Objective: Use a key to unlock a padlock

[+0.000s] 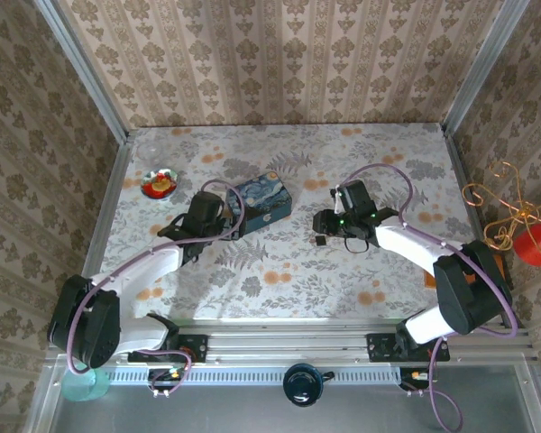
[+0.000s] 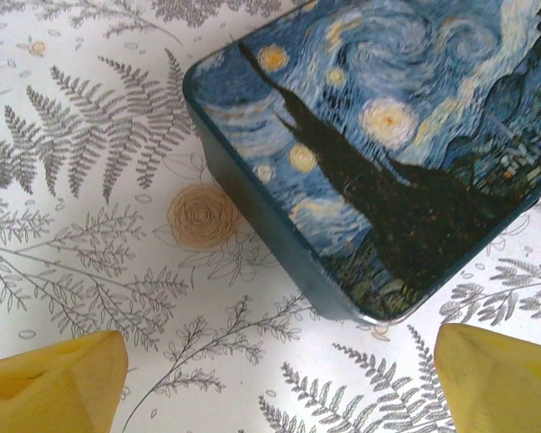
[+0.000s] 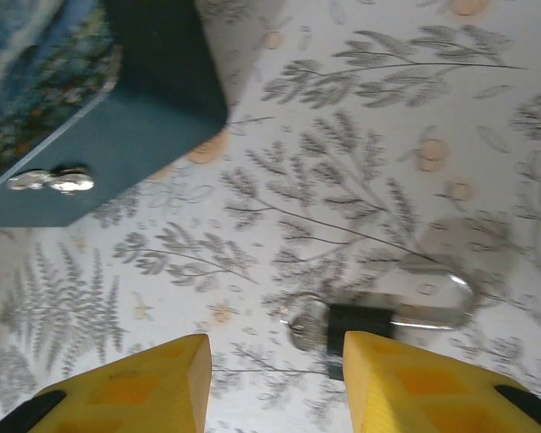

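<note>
On the fern-printed worktop, seen from the top camera, the padlock lies by itself as a tiny dark square at about 4 o'clock from the blue starry-night tin. It sits at 6 o'clock from the right tool, just beside it. In the right wrist view the right tool has its yellow fingers partly apart, with bare worktop between them and nothing gripped. The padlock rests flat just beyond the finger on the 3 o'clock side. Its black body has a silvery ring at its 9 o'clock end and a silvery metal shackle at its 3 o'clock end, and blur hides finer detail. The tin, with its shiny clasp, sits at 10 o'clock in that view. The left tool is at the tin's 9 o'clock side. In the left wrist view the left tool is spread wide and holds nothing, with the corner of the tin just ahead at 12 o'clock. A small red-rimmed dish stands at 10 o'clock from the left tool.
</note>
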